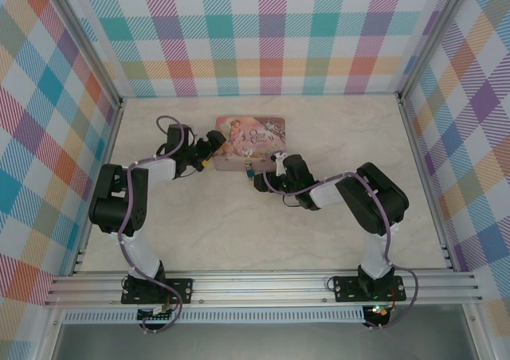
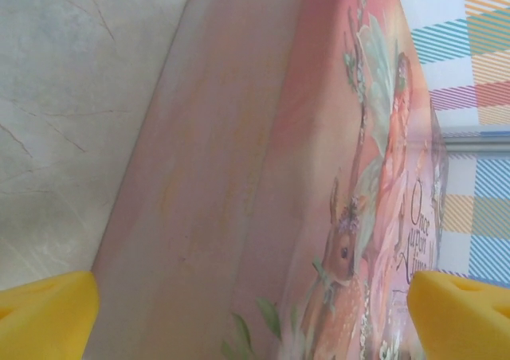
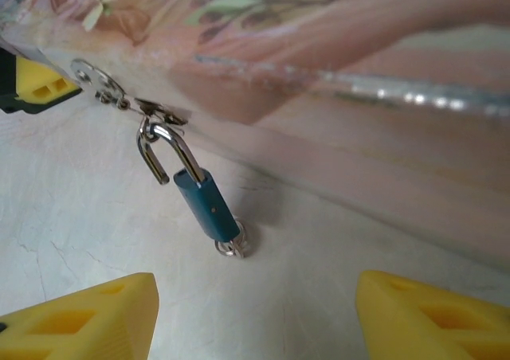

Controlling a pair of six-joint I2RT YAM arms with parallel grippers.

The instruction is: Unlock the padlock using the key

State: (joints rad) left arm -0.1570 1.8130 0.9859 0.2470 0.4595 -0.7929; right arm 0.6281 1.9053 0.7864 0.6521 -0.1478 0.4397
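The teal padlock (image 3: 205, 205) hangs by its silvery shackle (image 3: 163, 149) from the hasp on the pink tin's (image 3: 335, 49) front. One shackle leg stands free of the body. At the body's lower end the key (image 3: 231, 247) shows as a small silvery ring touching the table; its blade is hidden. My right gripper (image 3: 255, 316) is open a short way in front of the padlock, with bare table between its yellow fingers. My left gripper (image 2: 251, 316) is open wide, its fingers straddling the tin's (image 2: 239, 161) left end. From above, the padlock (image 1: 249, 171) lies between both grippers.
The tin (image 1: 249, 141) lies flat near the table's back middle. Left gripper (image 1: 209, 154) is at its left end, right gripper (image 1: 263, 181) at its front. A yellow fingertip (image 3: 36, 85) of the left gripper shows by the tin's left end. Checked walls close in three sides.
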